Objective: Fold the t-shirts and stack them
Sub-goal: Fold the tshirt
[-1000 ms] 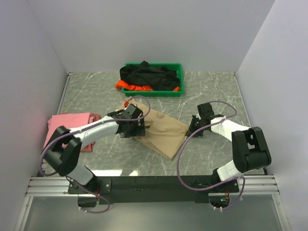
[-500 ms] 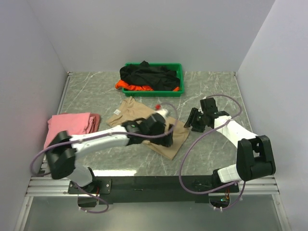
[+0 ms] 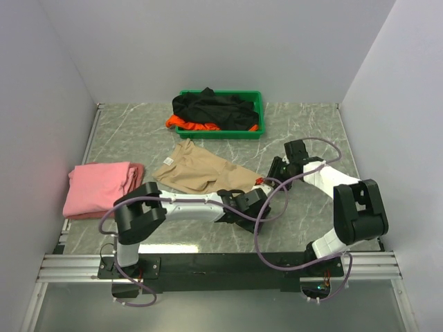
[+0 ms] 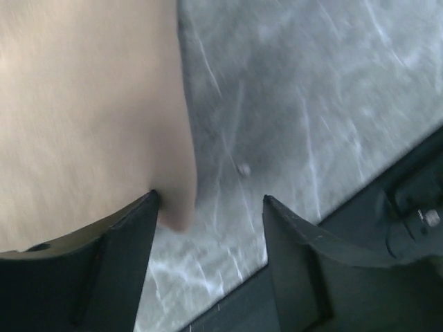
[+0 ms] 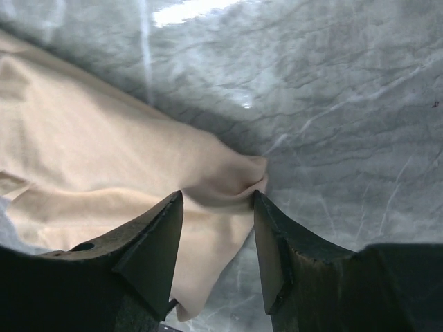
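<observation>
Beige cloth lies flat near mid-counter: the beige t-shirt [image 3: 197,173], spread on the marbled counter [image 3: 311,124], with both my arms at its right end. Left arm [image 3: 183,203]: laid out low and sharply bent at the elbow close to its base, reaching rightward across the counter, wrist at the shirt's near right corner. Left jaws: wide apart, one finger [image 4: 104,277] touching the shirt's rounded edge, bare marble in the gap, nothing gripped. Right arm [image 3: 329,181]: elbow folded back close to its base, forearm running leftward, wrist tipped down at the shirt's right end. Right jaws: part-way apart, straddling a puckered corner of the cloth; no squeeze on it can be made out. Pink t-shirt [image 3: 100,188]: folded, at the counter's left side, right beside my left elbow. Black t-shirt [image 3: 214,109]: heaped in the green tray [image 3: 239,134] at the far edge, over the orange t-shirt [image 3: 188,125], of which only a strip shows. Obstructions: from above, my left forearm covers the beige shirt's near edge; the left wrist view is blurred; both wrist views cut the shirt off at the frame.
</observation>
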Controlling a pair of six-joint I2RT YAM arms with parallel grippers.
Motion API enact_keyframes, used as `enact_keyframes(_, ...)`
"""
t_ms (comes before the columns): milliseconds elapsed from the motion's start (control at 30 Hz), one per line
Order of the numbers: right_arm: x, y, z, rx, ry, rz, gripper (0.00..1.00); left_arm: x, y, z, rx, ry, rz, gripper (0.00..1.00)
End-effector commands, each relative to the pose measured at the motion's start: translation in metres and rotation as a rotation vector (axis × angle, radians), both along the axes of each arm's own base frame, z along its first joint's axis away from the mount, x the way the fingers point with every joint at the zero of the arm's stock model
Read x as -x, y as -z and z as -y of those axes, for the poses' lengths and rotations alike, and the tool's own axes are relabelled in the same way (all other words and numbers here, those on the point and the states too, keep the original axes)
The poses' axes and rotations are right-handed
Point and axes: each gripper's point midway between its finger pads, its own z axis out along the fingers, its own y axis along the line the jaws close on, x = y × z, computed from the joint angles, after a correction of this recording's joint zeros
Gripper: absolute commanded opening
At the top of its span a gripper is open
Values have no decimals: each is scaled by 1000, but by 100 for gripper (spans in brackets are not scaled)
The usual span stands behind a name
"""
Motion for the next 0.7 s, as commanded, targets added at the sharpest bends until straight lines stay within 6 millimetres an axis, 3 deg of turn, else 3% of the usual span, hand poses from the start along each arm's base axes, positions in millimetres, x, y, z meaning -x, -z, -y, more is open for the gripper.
enact_keyframes(0,-8,10,6,24,35,-7,52,-12,4,10,-20,-16,41,65)
enact_keyframes(133,-7,14,3,6,30,-20,49,-8,32,-1,-122,-31,35,48)
enact_keyframes(200,-7,15,3,6,28,-21,47,-8,40,-7,-161,-50,32,23)
enact_keyframes(233,-8,15,3,8,31,-20,43,-5,48,-12,-187,-55,18,4)
enact_keyframes(267,-8,15,4,9,33,-22,39,-4,50,-14,-193,-57,11,1)
enact_keyframes(300,-9,16,5,13,39,-25,33,-2,52,-15,-197,-56,5,1)
enact_keyframes(333,-9,15,6,16,42,-23,14,2,52,-14,-191,-52,4,0)
enact_keyframes(433,-11,11,12,35,57,-19,1,9,43,-7,-162,-33,11,1)
enact_keyframes(500,-10,6,18,59,66,-11,0,9,35,-1,-141,-28,21,1)
enact_keyframes(667,-3,-9,38,121,78,5,0,23,-15,32,31,54,4,1)
